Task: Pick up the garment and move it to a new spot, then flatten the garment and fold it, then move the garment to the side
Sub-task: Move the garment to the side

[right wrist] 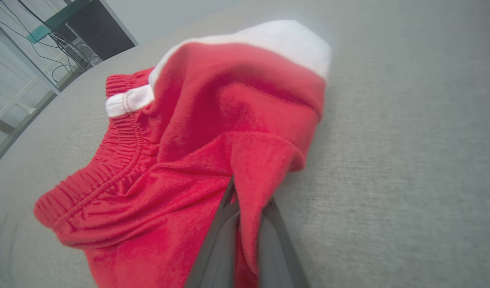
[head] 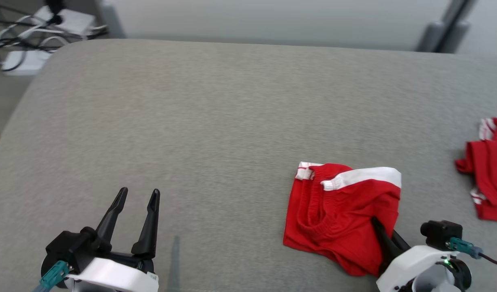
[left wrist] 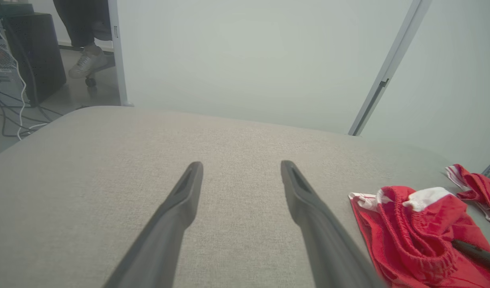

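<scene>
The garment (head: pixel 341 211) is bright red with a broad white band, and a second garment (head: pixel 489 170) is red with thin white stripes. The table (head: pixel 191 121) is a flecked grey weave; the left gripper (head: pixel 139 190) is black on a white wrist (head: pixel 110 275), with a teal plug (head: pixel 54 273)

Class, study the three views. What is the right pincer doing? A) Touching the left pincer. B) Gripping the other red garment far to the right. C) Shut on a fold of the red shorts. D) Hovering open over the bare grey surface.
C: in the right wrist view the right pincer has its fingers pressed together on a fold of the red shorts.
</scene>
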